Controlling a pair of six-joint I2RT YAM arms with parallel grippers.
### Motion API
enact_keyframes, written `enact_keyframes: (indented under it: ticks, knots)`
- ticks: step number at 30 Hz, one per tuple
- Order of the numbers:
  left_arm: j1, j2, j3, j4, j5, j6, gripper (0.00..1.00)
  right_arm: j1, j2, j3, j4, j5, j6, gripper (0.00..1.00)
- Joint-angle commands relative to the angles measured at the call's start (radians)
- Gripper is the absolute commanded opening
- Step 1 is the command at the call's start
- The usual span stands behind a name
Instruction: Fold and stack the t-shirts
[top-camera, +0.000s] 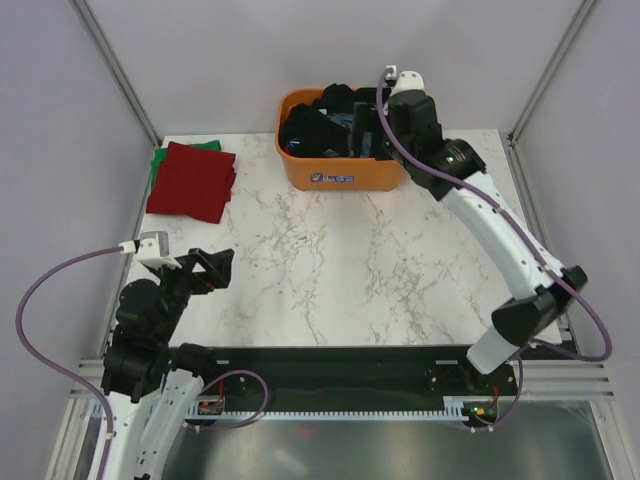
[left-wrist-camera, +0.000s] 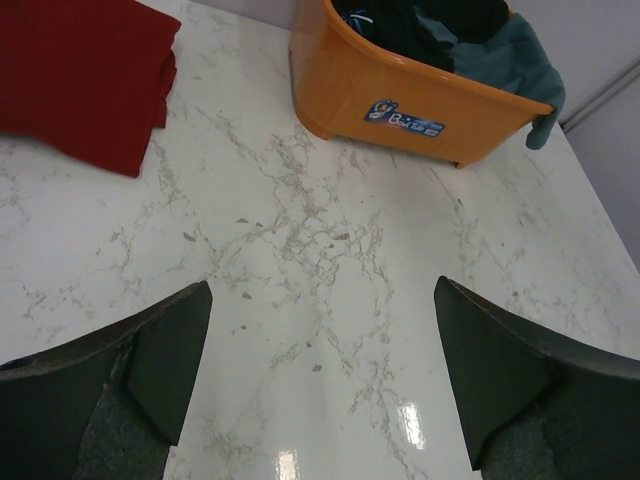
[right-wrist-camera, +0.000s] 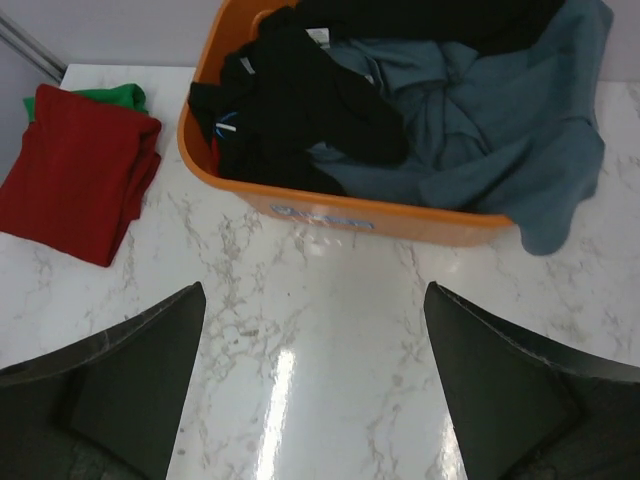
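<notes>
Jaws wide and holding nothing on left arm (top-camera: 150, 320) at 7 o'clock. Red shirt (top-camera: 192, 182) folded on green shirt (top-camera: 158, 168) at 10 o'clock. Black shirts (top-camera: 312, 128) and grey-blue shirt (right-wrist-camera: 480, 140) heaped in orange basket (top-camera: 345, 178) at 12 o'clock, right arm (top-camera: 490, 215) jaws wide above.

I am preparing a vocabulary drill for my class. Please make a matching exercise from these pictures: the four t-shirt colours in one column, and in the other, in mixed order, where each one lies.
1. grey-blue t-shirt
2. dark red t-shirt
3. green t-shirt
4. black t-shirt

A. folded, on top of another shirt
B. crumpled inside the orange basket
C. draped over the basket's rim
D. under a folded shirt, only an edge showing

Pairs: 1-C, 2-A, 3-D, 4-B.
</notes>
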Motion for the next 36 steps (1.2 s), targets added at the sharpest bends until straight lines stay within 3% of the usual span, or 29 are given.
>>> enact_keyframes:
  ticks: [1,9,17,32,33,36]
  knots:
    - [-0.004,0.003,-0.027,0.018,-0.103,0.060,0.99,-0.001,0.194,0.194,0.000,-0.048,-0.045,0.98]
    - [-0.003,0.068,0.000,-0.053,-0.116,0.018,0.95,-0.001,0.619,0.542,0.044,-0.096,-0.089,0.98]
    - [0.006,0.086,0.014,-0.073,-0.086,0.012,0.89,-0.001,0.817,0.570,0.246,-0.196,-0.094,0.98]
    - [0.054,0.096,0.014,-0.068,-0.046,0.013,0.87,-0.016,1.043,0.682,0.458,-0.141,-0.120,0.98]
    - [0.060,0.092,0.015,-0.068,-0.042,0.013,0.87,-0.014,1.052,0.682,0.467,-0.136,-0.121,0.97]
    - [0.063,0.095,0.014,-0.070,-0.039,0.012,0.87,-0.017,1.055,0.669,0.506,-0.124,-0.120,0.73]
